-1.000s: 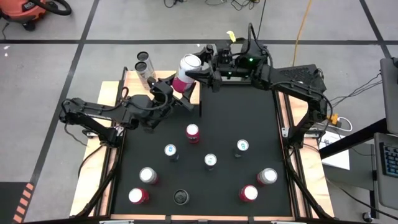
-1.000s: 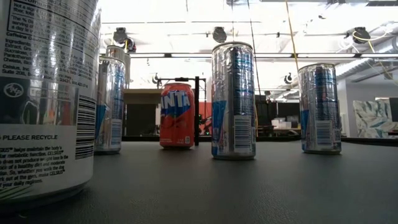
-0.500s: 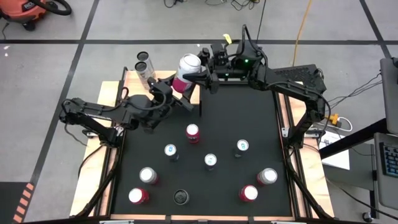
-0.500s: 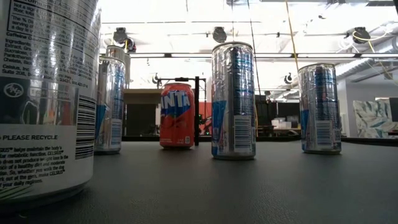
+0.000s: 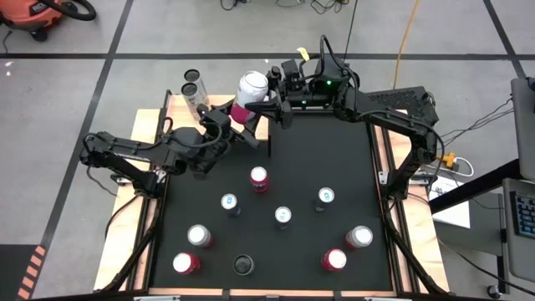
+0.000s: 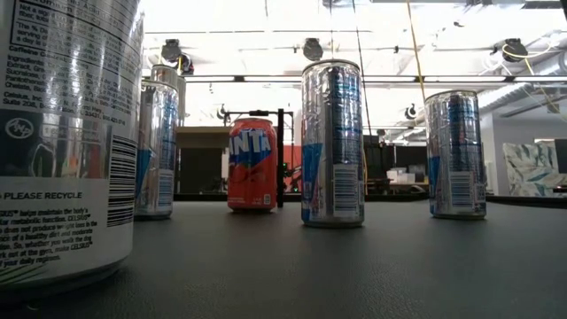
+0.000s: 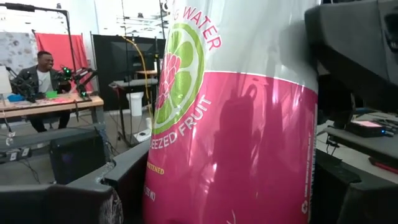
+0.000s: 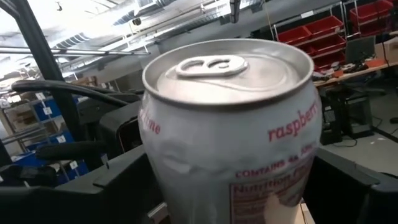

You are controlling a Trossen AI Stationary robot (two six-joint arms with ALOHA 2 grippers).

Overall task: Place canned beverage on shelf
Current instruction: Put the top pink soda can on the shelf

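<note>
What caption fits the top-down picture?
Both grippers, left and right, meet at a pink can above the shelf.

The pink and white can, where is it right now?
High view: the pink and white can is at the table's far edge, left of centre, between the left claw and right claw.

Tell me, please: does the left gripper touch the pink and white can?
Touching. In the high view the left gripper holds the pink and white can at its lower part; the left wrist view shows the can filling its jaws.
</note>
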